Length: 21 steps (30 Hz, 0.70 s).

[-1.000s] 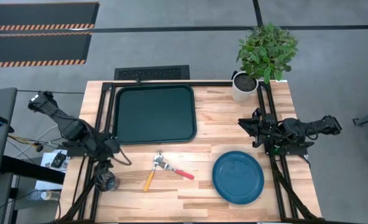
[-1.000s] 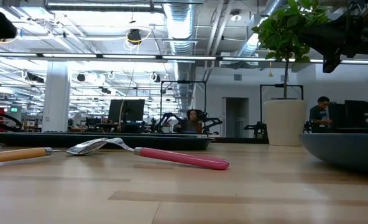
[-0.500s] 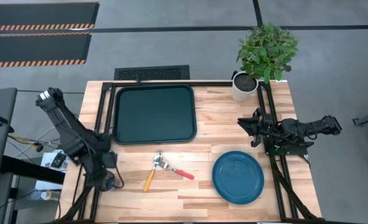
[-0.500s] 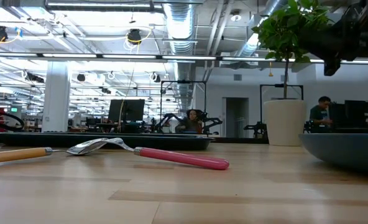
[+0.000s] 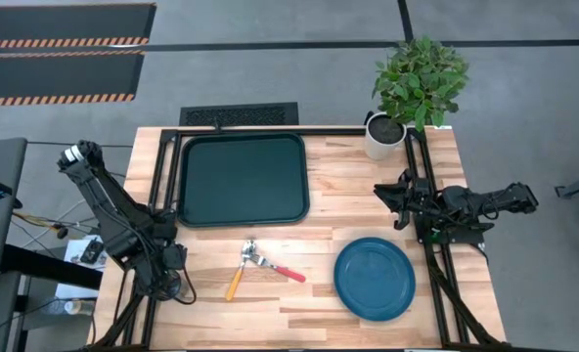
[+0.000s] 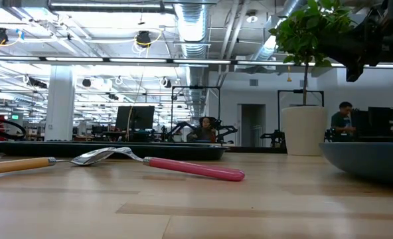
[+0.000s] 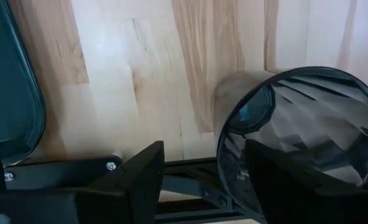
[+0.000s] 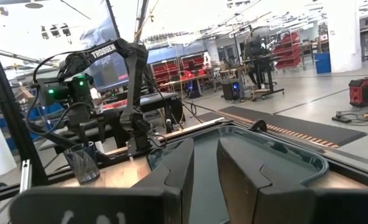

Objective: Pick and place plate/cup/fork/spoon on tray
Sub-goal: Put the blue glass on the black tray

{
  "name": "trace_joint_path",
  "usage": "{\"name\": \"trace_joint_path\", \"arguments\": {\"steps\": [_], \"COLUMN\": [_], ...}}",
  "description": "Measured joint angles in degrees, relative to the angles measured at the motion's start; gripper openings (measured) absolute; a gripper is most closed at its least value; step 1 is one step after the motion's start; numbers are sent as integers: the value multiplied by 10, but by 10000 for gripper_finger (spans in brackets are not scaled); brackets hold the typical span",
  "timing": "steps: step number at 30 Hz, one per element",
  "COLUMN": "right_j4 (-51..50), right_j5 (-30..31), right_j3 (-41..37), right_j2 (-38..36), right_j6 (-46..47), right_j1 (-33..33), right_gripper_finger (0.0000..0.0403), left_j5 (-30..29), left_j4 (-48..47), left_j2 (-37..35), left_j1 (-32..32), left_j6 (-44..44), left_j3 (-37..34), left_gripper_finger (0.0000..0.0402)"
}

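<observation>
One wooden table (image 5: pixel 319 196) fronts a workshop.

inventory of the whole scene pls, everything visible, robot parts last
tray: 1, dark green, far-left part of the table, nothing on it.
plate: 1, dark teal-blue, near-right part of the table.
fork: 1, red handle, near-middle, its head meeting the spoon's.
spoon: 1, orange-yellow handle, just left of the fork.
cup: 1, dark translucent grey, near-left table edge, one finger of the left end effector inside its rim.
potted plant: 1, green in a white pot, far-right corner.
left end effector: 1, dark, at the cup, one finger either side of its wall.
right end effector: 1, dark, waiting at the right edge.
</observation>
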Motion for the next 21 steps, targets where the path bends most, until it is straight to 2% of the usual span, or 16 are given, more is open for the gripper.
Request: {"name": "trace_joint_path", "arguments": {"steps": [6,11,17,19,21], "right_j4": [-1,-1,-1,-2,-5], "right_j5": [0,0,0,0,0], "right_j3": [0,0,0,0,0], "right_j2": [0,0,0,0,0], "right_j6": [1,1,1,1,1], "right_j1": [0,0,0,0,0], "right_gripper_finger": [97,97,97,97,97], "left_j5": [16,82,82,79,78], "left_j4": [17,54,57,64,66], "left_j2": [-1,0,-1,-1,-1], "left_j1": [0,0,0,2,2], "left_j6": [-3,-11,-16,-18,-27], "left_j3": [-29,-88,-104,-104,-104], "left_gripper_finger": [182,126,25,9,8]}}
